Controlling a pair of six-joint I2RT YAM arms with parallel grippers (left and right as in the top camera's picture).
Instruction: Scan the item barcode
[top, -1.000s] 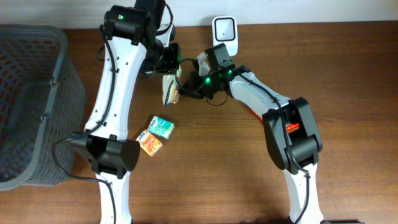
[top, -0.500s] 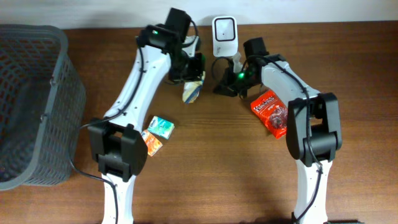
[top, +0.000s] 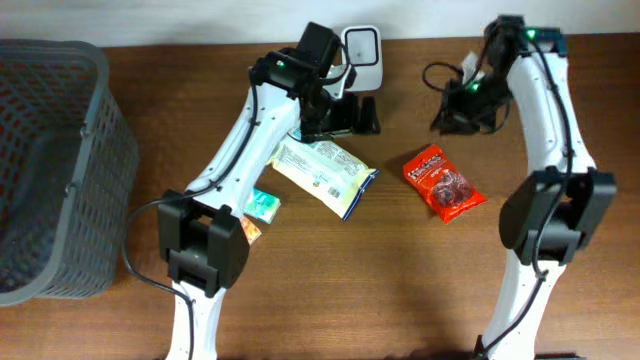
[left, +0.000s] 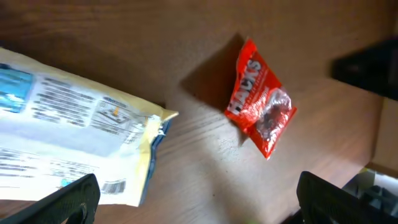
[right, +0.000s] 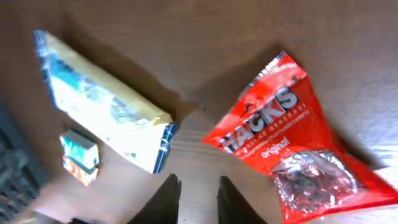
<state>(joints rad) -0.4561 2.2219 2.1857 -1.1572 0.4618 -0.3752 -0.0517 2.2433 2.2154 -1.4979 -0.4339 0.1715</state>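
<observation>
Neither arm holds item now. Left end effector (left: 199, 190) wide open, empty, hanging over white and yellow packet (top: 325, 175). Packet lies flat on surface (top: 400, 290), near scanner (top: 360, 50) but not held up to it. Small barcode (left: 115, 185) shows face up near packet's end. Red candy bag (top: 443, 183) lies beside packet, not touching. Right end effector (right: 198, 190) a little open, empty, up near red bag. Likely left to do: pick up item, turn barcode to scanner
</observation>
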